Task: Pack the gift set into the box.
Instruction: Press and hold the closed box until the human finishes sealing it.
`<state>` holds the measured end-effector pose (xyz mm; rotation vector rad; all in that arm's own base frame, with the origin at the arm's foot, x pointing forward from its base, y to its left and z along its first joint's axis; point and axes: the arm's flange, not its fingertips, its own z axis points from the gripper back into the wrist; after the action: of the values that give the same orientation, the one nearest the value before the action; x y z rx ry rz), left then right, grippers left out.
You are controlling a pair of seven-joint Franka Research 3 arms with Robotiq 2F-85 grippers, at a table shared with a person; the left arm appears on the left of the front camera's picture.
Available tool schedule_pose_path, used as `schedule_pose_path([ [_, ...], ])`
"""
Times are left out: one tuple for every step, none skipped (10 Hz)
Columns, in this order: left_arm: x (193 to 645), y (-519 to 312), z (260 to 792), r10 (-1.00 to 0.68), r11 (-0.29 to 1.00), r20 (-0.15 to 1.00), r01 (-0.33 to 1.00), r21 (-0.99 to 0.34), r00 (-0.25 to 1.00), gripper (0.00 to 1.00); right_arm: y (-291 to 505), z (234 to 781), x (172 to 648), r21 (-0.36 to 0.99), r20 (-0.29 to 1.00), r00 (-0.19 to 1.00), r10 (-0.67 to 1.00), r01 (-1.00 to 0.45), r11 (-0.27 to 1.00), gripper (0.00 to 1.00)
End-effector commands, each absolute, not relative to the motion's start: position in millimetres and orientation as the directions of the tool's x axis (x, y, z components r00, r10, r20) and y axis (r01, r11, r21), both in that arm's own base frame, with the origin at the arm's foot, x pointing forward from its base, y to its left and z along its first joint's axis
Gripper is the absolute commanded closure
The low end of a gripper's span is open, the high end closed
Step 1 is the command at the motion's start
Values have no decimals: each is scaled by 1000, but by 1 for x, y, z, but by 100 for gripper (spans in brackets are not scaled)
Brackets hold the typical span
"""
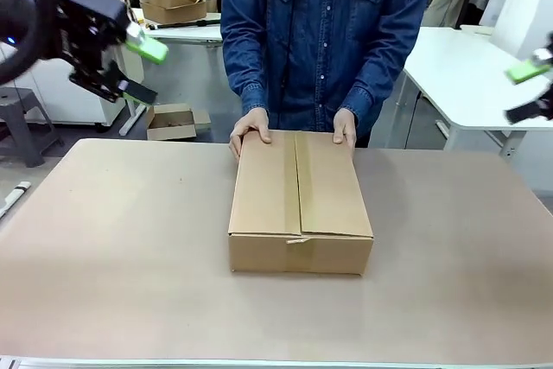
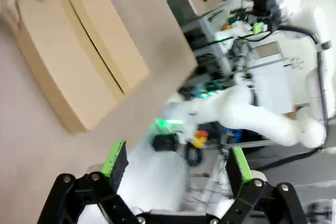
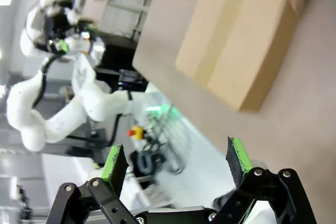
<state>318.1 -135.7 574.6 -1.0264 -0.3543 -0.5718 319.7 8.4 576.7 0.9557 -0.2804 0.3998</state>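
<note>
Box (image 1: 300, 205) mid-table, person's hands (image 1: 251, 128) on far edge; table (image 1: 112, 239) open around.

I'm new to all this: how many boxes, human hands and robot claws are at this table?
Cardboard box, flaps shut: 1
Person's hands, both on the box: 2
Grippers, left gripper and right gripper: 2
Total: 5

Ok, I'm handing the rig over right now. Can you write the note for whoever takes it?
Left gripper: open, empty, raised above the table's left side.
Right gripper: open, empty, raised at the right side.
Box: mid-table, top flaps folded shut. The person's hands rest on its far edge.
Done: the box looks closed, but its contents can't be seen.
Left: probably confirm with the person what is packed, then seal if needed. Neither gripper touches the box.
</note>
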Motion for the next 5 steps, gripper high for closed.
schedule_pose_path([
  [321, -165, 545, -266, 426, 702, 734, -529, 660, 0, 51, 554, 336, 656, 646, 718, 261, -696, 291, 0],
  [321, -177, 536, -254, 496, 814, 793, -354, 522, 0, 82, 543, 335, 592, 726, 640, 253, -768, 245, 0],
  [320, -189, 528, -241, 456, 861, 836, -307, 447, 0, 108, 532, 327, 543, 756, 549, 356, -830, 127, 0],
  [321, -201, 519, -267, 511, 883, 833, -209, 385, 0, 136, 518, 324, 417, 833, 461, 306, -887, 199, 0],
  [318, -214, 514, -267, 476, 911, 865, -160, 315, 0, 157, 503, 323, 317, 891, 384, 242, -908, 273, 0],
])
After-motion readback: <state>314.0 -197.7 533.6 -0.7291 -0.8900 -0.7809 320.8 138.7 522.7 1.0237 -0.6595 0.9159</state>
